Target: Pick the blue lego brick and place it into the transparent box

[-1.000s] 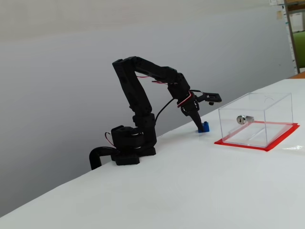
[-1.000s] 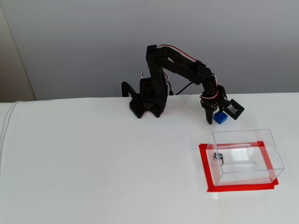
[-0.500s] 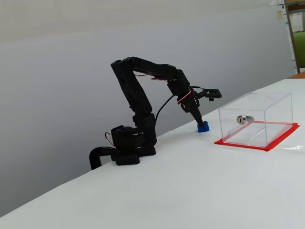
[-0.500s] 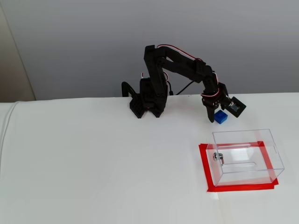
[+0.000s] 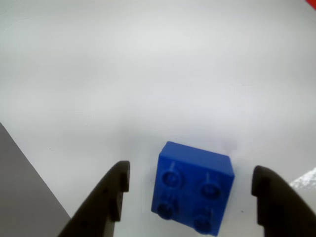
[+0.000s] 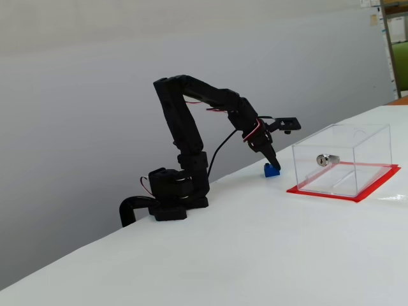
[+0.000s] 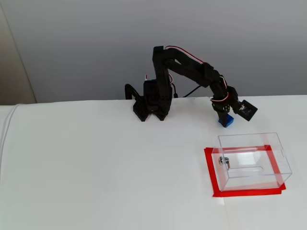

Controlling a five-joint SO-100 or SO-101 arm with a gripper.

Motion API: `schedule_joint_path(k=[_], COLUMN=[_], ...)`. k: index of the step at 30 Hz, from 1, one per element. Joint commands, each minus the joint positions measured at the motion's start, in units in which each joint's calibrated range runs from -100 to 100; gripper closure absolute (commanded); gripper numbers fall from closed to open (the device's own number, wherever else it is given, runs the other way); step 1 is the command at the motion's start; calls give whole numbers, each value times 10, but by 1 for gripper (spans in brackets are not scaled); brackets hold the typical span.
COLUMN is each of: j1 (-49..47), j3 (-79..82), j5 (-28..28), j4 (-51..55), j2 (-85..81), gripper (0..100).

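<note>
The blue lego brick (image 5: 193, 187) lies on the white table, studs facing the wrist camera, between my two black fingers. My gripper (image 5: 190, 190) is open, one finger on each side of the brick with a gap to each. In a fixed view the gripper (image 6: 274, 166) is down at the brick (image 6: 272, 170), left of the transparent box (image 6: 342, 158). In the other fixed view the brick (image 7: 226, 121) sits under the gripper (image 7: 223, 118), behind the transparent box (image 7: 252, 160) with its red base and silver lock part (image 7: 223, 162).
The arm's base (image 7: 151, 103) stands at the back of the white table. The table's edge and a grey floor (image 5: 24, 187) show at the left of the wrist view. A red strip (image 5: 310, 4) shows in its top right corner.
</note>
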Motion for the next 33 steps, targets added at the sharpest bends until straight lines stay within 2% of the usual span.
schedule_joint_path(k=[1,18,33], j1=[-5,-3,-6], j3=[-54,-122,-117], j5=[-4,-4,-4], j4=[-1,131,129], j2=[15,28,39], gripper=[72,72,72])
